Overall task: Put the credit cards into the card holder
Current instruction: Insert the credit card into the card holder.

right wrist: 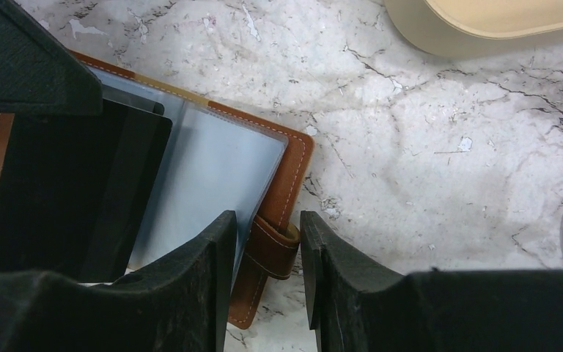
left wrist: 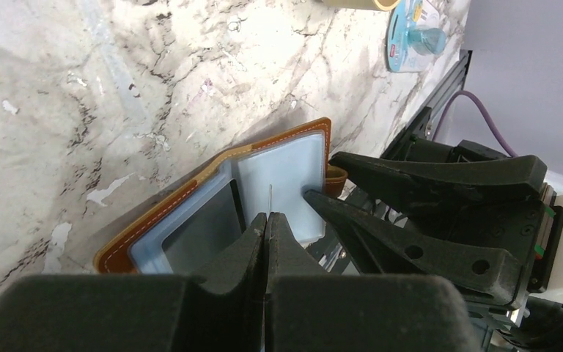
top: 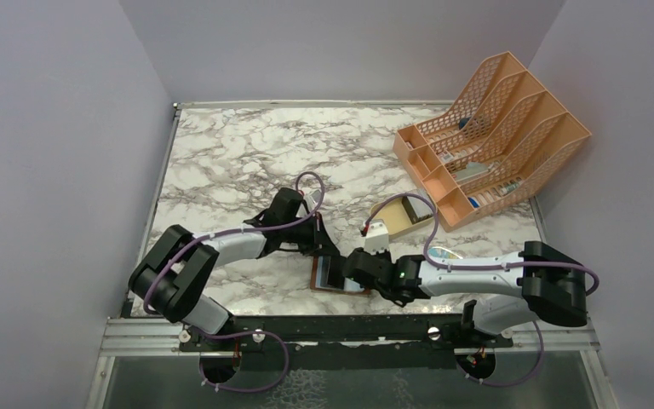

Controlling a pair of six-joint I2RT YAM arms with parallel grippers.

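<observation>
The brown leather card holder (top: 330,279) lies open on the marble near the front edge, its greyish clear sleeves (left wrist: 286,176) facing up. My left gripper (left wrist: 266,216) is shut on a thin black credit card (left wrist: 270,196), seen edge-on, just above the sleeves. The card's dark face (right wrist: 73,191) covers the holder's left half. My right gripper (right wrist: 267,227) is open, its jaws straddling the holder's snap strap (right wrist: 271,246) and the right sleeve's edge. Both grippers meet over the holder (right wrist: 293,161).
A tan oval tray (top: 404,217) stands behind the holder, and a big orange mesh file rack (top: 494,136) stands at the back right. A blue-and-clear packet (left wrist: 418,33) lies to the holder's right. The table's metal front rail (top: 349,328) is close by.
</observation>
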